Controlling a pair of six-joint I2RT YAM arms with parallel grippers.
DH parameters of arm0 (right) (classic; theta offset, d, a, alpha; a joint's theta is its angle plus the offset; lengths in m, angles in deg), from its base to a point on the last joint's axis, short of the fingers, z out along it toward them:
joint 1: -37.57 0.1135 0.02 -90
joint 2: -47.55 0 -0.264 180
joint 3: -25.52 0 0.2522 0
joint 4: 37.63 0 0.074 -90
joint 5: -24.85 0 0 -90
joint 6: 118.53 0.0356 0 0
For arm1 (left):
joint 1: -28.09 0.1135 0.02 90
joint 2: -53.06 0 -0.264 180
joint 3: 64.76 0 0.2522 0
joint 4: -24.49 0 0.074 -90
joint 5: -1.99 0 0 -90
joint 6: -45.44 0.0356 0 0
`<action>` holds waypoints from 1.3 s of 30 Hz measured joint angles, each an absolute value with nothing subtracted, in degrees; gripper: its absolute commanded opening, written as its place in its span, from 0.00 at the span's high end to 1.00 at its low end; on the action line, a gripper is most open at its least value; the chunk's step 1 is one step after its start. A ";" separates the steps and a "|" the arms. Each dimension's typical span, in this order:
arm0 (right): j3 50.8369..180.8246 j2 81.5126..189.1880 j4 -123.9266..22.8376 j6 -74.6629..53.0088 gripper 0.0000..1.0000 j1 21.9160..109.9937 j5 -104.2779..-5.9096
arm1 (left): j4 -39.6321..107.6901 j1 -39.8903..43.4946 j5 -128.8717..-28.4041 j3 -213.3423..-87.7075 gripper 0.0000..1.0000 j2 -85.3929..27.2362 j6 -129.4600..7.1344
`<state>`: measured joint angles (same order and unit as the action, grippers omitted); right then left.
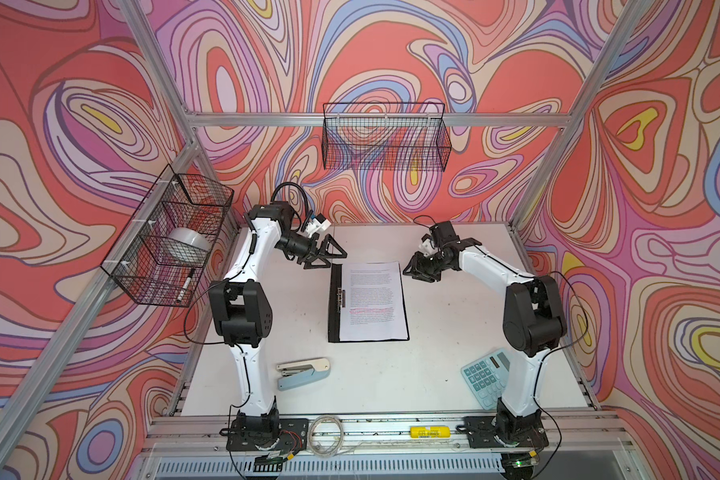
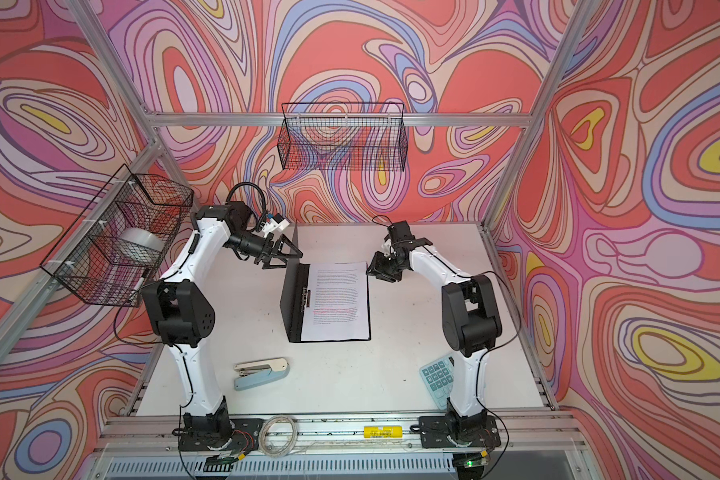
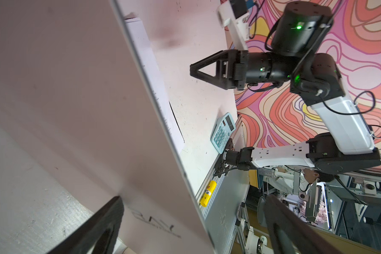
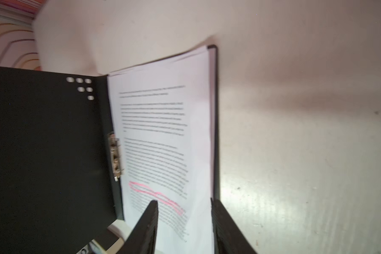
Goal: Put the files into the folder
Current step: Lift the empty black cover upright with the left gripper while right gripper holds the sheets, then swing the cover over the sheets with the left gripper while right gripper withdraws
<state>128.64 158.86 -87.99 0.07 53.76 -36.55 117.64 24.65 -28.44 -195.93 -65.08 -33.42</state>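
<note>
1. In both top views the folder [image 1: 334, 305] lies open in the middle of the table [image 1: 454, 332]. Its left cover is raised on edge, with the black inside facing right. The sheets [image 1: 371, 299] lie flat on its right half. The left gripper [image 1: 328, 257] hangs at the cover's far corner, fingers wide apart. The right gripper [image 1: 410, 270] hovers just beside the sheets' far right corner. A stapler [image 1: 304, 372] and a calculator [image 1: 485, 376] lie near the front, well apart from the folder.
2. Left wrist view: the grey cover with its lettering stands between the 2 spread fingers [image 3: 101, 224], unclamped. Whether it touches either finger I cannot tell.
3. Right wrist view: the fingers [image 4: 150, 220] stand apart over the top sheet near its pink-marked lines, holding nothing. A metal clip [image 4: 116, 156] sits at the fold beside the sheets.
</note>
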 measured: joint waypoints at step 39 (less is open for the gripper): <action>120.31 161.26 -34.07 37.23 0.55 57.54 -4.02 | 114.89 14.99 -28.94 -201.04 0.00 -66.88 -36.22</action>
